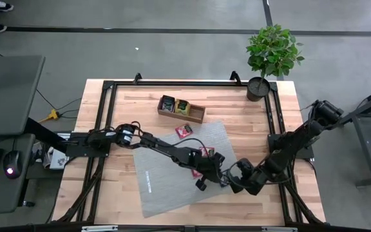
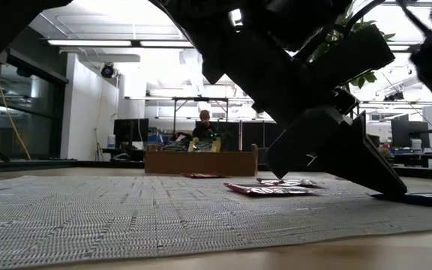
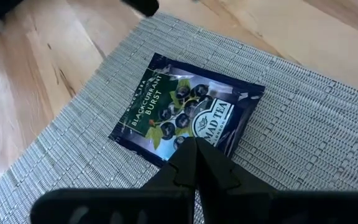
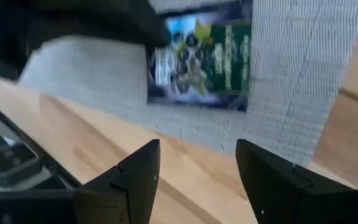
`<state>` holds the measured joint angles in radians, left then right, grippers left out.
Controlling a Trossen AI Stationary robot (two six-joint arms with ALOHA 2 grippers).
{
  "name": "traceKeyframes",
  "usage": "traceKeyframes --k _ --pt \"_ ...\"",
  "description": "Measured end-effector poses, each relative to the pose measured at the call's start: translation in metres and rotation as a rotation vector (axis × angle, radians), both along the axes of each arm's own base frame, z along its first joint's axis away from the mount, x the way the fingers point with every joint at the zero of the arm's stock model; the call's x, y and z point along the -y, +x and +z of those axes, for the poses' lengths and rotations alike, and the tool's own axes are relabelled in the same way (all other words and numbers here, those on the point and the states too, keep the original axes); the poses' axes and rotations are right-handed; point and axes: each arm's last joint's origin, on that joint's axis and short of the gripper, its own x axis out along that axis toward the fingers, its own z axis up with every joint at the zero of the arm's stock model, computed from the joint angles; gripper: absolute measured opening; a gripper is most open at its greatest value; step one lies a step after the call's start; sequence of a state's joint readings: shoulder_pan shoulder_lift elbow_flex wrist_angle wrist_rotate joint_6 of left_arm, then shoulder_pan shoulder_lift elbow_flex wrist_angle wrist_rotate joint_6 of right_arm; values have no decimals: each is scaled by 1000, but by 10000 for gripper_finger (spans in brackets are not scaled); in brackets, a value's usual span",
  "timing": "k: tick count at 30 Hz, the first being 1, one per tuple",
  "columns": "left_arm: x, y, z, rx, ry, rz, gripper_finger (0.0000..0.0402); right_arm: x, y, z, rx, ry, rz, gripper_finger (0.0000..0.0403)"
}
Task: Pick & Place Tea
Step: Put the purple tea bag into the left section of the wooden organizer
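The left arm reaches across the grey mat toward its right-hand edge; the left gripper has its two dark fingers pressed together, their tips meeting at the near edge of a dark blue blackcurrant sachet that lies flat on the mat near the mat's corner; whether the tips pinch the sachet's edge or only touch it cannot be told; in the high view this gripper sits low over the mat's right part, just beside the right arm. The right gripper hangs over the bare wood of the tabletop just off the mat's edge, its fingers spread well apart and holding nothing; the same blue sachet shows beyond them with the left arm's dark body over one side of it; in the high view the right gripper points at the left one from close by. Other tea lies on the mat: a red-pink sachet toward the wooden tray, and another red-pink sachet partly under the left arm; in the low view red-pink sachets lie flat on the mat in front of the tray. The tray stands beyond the mat's far edge and holds one dark sachet and one yellow-green sachet in its compartments; a potted plant stands at the tabletop's far right corner.
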<state>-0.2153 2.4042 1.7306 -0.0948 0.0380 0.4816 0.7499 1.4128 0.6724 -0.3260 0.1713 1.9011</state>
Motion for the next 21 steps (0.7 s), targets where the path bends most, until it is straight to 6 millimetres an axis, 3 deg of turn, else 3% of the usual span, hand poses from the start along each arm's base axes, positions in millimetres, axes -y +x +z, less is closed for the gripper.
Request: traceKeyframes --k 10,21 --pt "-2 0 0 -1 -3 1 0 29 13 -4 -62 -69 -123 206" --pt "-2 0 -1 -1 4 -4 0 22 24 -22 -79 -54 -106 206"
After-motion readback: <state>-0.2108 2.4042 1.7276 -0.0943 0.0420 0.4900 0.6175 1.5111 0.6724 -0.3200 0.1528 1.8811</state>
